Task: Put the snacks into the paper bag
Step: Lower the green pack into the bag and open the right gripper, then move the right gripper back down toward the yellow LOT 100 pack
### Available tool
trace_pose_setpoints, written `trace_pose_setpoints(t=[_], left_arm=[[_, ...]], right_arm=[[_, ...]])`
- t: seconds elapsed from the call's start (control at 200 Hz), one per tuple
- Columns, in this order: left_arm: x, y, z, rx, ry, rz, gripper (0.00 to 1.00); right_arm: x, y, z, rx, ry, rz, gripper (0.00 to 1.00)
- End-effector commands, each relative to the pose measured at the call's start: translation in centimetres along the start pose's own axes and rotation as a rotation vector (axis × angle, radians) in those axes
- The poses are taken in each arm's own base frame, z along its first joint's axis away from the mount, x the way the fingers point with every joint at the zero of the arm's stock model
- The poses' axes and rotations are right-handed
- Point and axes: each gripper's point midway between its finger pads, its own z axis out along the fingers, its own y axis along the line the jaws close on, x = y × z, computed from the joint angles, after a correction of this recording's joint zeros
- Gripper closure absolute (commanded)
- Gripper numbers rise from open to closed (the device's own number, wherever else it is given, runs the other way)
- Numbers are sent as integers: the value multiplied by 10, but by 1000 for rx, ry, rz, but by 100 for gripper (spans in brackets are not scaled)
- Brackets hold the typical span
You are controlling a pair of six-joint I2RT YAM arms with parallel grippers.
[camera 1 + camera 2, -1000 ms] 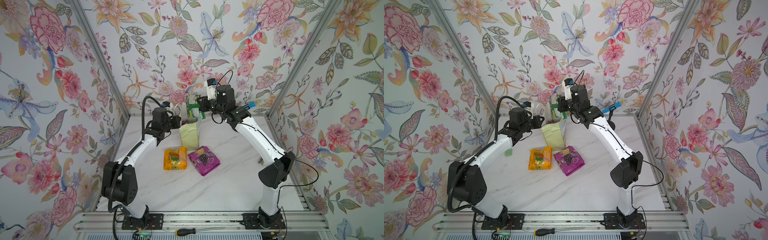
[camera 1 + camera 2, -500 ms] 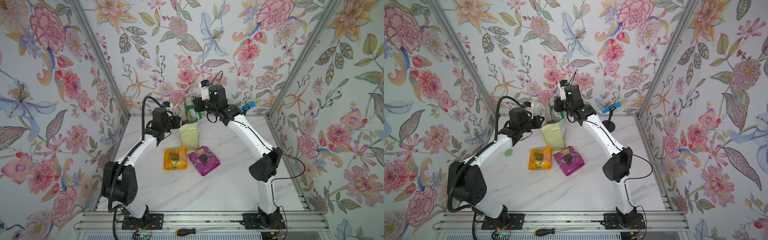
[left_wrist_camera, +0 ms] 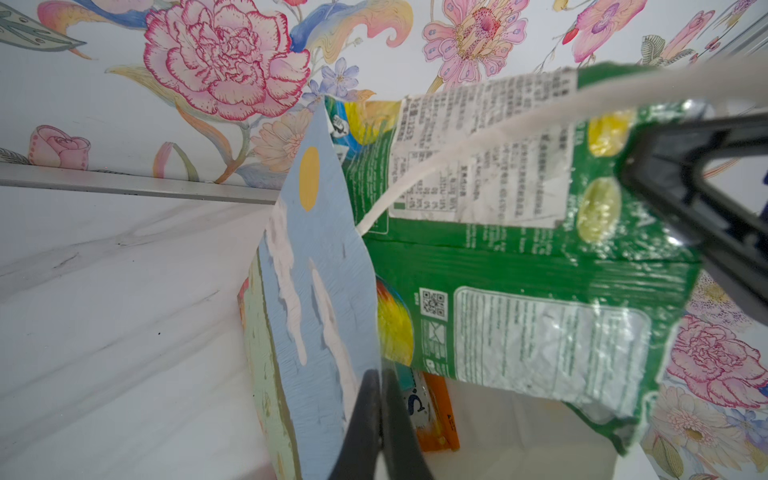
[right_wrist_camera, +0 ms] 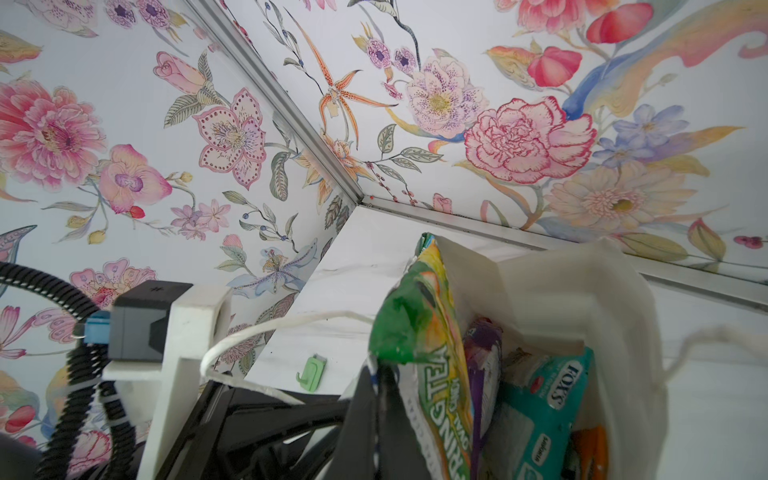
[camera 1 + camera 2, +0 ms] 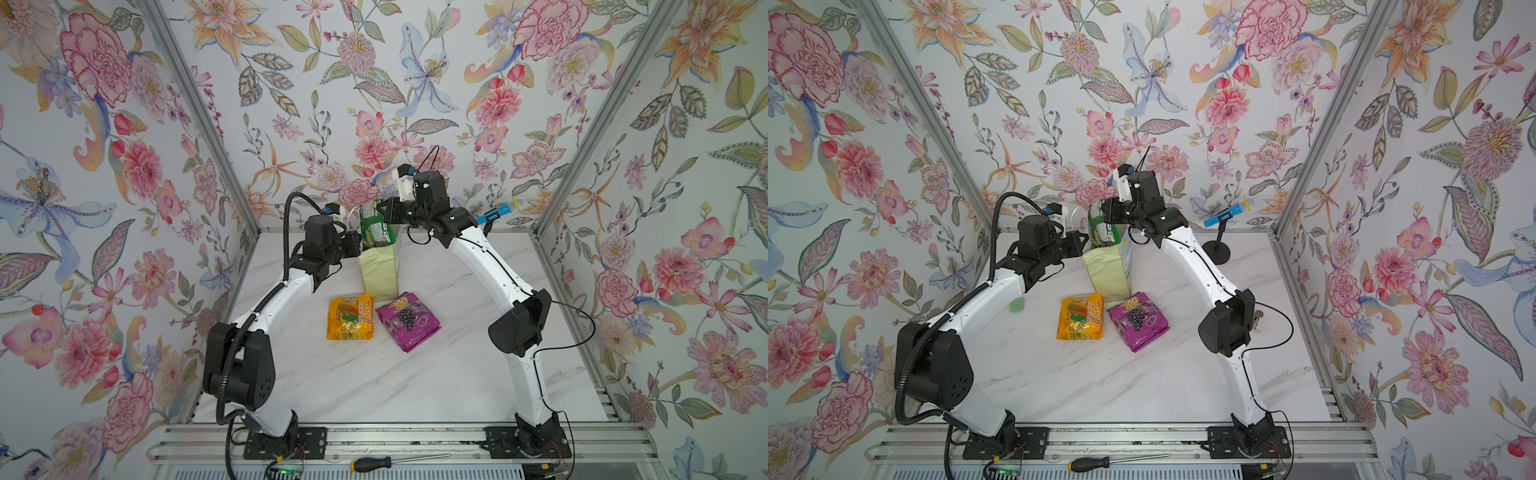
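The paper bag (image 5: 380,270) is matt, lightly creased paper, white inside, with a cord handle (image 3: 457,149) of twisted string. The green packet (image 5: 376,232) at its mouth is crinkled, glossy plastic film. The orange-yellow packet (image 5: 350,316) and purple packet (image 5: 407,321) nearer me shine the same way. The worktop (image 5: 374,382) is smooth and marble-patterned, with a soft sheen. The frame rails (image 5: 204,124) are brushed metal, and the arms (image 5: 282,299) are smooth white plastic with matt black joints.

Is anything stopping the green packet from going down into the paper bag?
Possibly: a teal packet, a purple packet and an orange packet already crowd the paper bag beside the green packet, which sticks out.
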Motion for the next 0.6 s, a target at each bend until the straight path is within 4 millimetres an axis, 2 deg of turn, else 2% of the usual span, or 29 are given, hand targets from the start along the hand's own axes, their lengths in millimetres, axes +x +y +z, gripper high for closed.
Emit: trace_pose_setpoints(t=[0.0, 0.07, 0.095, 0.205, 0.295, 0.46, 0.595], left_arm=[[-21, -17, -14, 51, -60, 16, 100], [-22, -17, -15, 52, -63, 18, 100], [-22, -17, -15, 51, -62, 18, 100], [-22, -17, -17, 49, -63, 19, 100], [-21, -16, -18, 46, -64, 20, 100], [-20, -15, -17, 48, -63, 18, 100], [-20, -14, -17, 46, -64, 17, 100]], right_arm=[[-7, -3, 1, -8, -23, 25, 100], [-5, -12, 3, 15, -19, 30, 100], [-4, -15, 3, 24, -19, 33, 97], [-7, -28, -2, 72, -30, 31, 76], [-17, -29, -13, 99, -61, 5, 65], [-36, -15, -35, 104, -113, -42, 63], [-39, 5, -50, 95, -126, -95, 61]])
